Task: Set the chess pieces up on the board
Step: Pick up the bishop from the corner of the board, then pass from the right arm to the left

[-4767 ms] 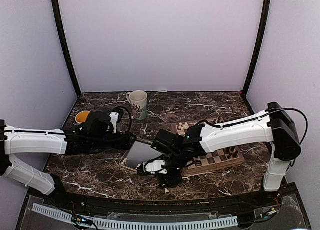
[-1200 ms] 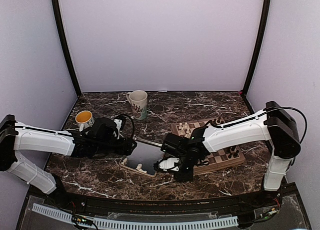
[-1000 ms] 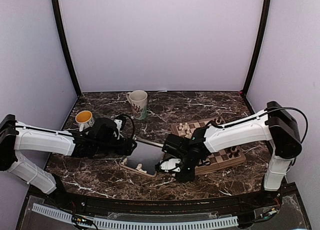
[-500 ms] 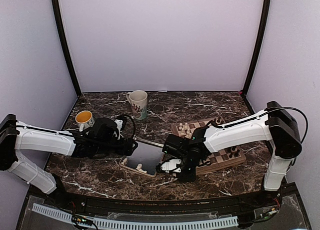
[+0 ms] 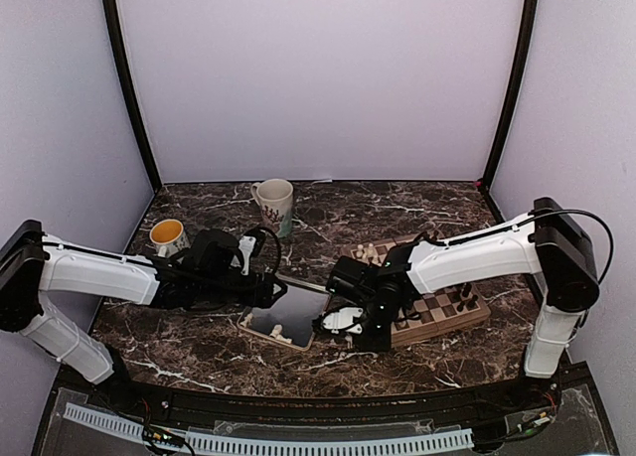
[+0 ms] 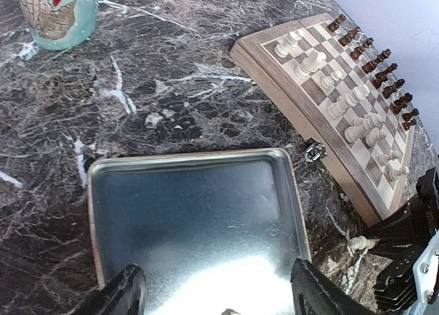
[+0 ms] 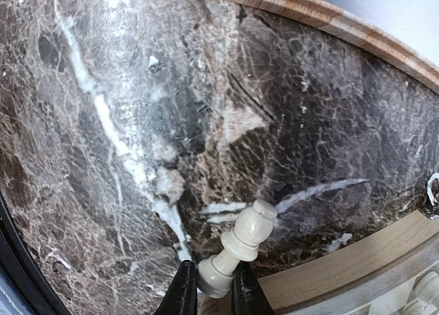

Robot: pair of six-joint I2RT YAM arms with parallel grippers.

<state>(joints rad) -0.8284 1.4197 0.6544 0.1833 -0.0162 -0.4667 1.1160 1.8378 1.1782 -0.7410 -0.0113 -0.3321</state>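
In the right wrist view my right gripper (image 7: 209,287) is shut on the base of a cream-white chess piece (image 7: 239,253), which tilts just above the marble beside the board's tan border (image 7: 343,268). From above, that gripper (image 5: 348,327) sits between the tray and the board (image 5: 442,312). The board (image 6: 322,133) carries cream pieces (image 6: 310,61) in the rows nearer the tray and dark pieces (image 6: 374,57) along the far side. My left gripper (image 6: 216,305) is open and hovers over the silver tray (image 6: 192,212) with nothing between its fingers. From above it (image 5: 276,292) is at the tray's left edge.
A patterned mug (image 5: 274,206) stands at the back and a small orange cup (image 5: 167,235) at the left. A couple of white pieces (image 5: 276,330) lie at the near end of the tray (image 5: 298,302). The right arm's black body (image 6: 411,260) lies close beside the tray.
My right gripper has closed on the cream piece and shifted slightly right toward the board. The left gripper has slid a little right over the tray and stays open.
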